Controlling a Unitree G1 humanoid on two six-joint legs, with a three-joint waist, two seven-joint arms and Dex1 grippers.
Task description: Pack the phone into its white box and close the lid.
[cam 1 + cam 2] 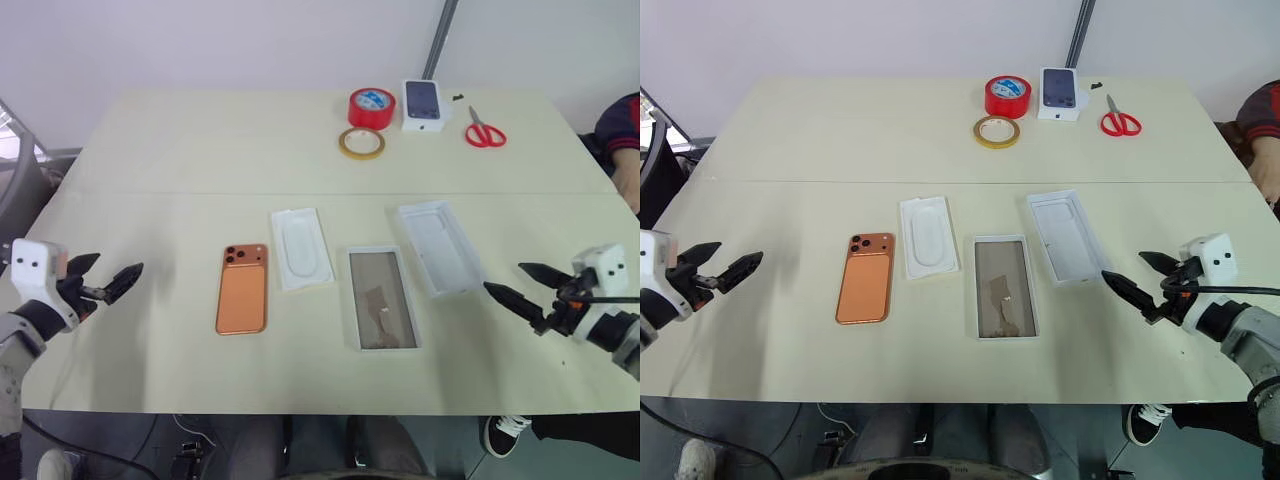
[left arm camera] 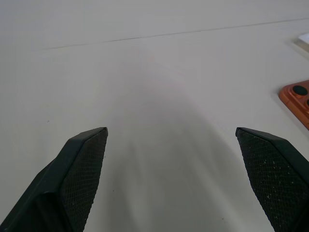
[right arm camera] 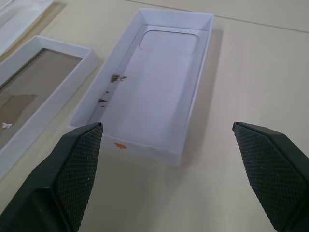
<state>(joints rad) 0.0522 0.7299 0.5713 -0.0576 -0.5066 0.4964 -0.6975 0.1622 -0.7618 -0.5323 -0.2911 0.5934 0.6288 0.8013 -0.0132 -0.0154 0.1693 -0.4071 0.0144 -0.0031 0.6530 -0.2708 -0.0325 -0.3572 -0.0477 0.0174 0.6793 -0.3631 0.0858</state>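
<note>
The copper-orange phone (image 1: 243, 289) lies back up on the table, left of centre, its camera cluster at the far end; one corner of the phone (image 2: 297, 97) shows in the left wrist view. The white box (image 1: 382, 297), a shallow tray with a grey-brown inner face, lies at the centre. The lid (image 1: 439, 247) lies inner face up to its right, the same lid (image 3: 149, 82) showing ahead of my right gripper's fingers. My left gripper (image 1: 112, 279) hovers open left of the phone. My right gripper (image 1: 516, 283) hovers open right of the lid. Both hold nothing.
A thin white insert (image 1: 301, 248) lies between phone and box. At the far edge are a red tape roll (image 1: 371, 107), a yellow tape ring (image 1: 361, 143), a small white box printed with a dark phone (image 1: 424, 105) and red scissors (image 1: 485, 131). A person's sleeve (image 1: 622, 135) is at far right.
</note>
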